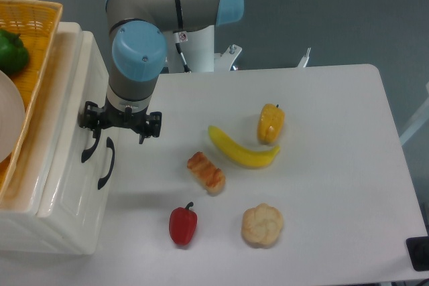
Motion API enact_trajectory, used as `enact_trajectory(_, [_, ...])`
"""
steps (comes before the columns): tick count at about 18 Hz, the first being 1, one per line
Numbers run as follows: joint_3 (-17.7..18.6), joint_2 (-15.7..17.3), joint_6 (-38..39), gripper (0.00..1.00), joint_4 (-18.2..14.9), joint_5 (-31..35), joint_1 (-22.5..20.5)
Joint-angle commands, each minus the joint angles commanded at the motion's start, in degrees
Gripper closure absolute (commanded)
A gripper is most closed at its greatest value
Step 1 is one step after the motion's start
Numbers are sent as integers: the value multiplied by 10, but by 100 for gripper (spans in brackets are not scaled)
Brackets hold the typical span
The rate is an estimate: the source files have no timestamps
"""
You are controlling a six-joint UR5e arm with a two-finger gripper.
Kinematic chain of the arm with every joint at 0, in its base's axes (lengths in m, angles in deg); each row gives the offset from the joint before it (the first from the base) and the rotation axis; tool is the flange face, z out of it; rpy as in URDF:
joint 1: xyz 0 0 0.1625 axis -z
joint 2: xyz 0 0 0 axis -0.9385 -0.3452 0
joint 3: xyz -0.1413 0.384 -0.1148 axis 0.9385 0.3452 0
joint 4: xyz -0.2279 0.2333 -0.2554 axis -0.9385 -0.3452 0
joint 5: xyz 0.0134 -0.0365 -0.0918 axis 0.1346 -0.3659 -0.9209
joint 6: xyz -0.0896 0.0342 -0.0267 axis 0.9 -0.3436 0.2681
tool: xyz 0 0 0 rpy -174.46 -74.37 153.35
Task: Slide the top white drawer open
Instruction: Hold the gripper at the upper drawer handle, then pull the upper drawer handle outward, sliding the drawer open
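The top white drawer (70, 172) is the upper strip of the cream cabinet's front at the left, seen from above, with its curved black handle (89, 145). My gripper (120, 125) hangs right beside that handle, fingers spread left and right. The left finger (87, 120) sits at the handle's upper end and seems to touch it; the contact itself is partly hidden under the wrist. Nothing is held between the fingers.
The lower drawer's black handle (106, 163) lies just below and to the right. An orange wicker basket (37, 25) with a green pepper (12, 51) sits on the cabinet. On the table lie a banana (241, 152), yellow pepper (271, 124), pastry (206, 172), red pepper (183, 224) and a bun (262, 225).
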Motion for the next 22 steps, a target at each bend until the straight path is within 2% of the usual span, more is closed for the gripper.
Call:
enact_trajectory(8, [-1,-2,-3,0,3,23,0])
enact_trajectory(22, [-3,-1,-3,0,-2,26,-14])
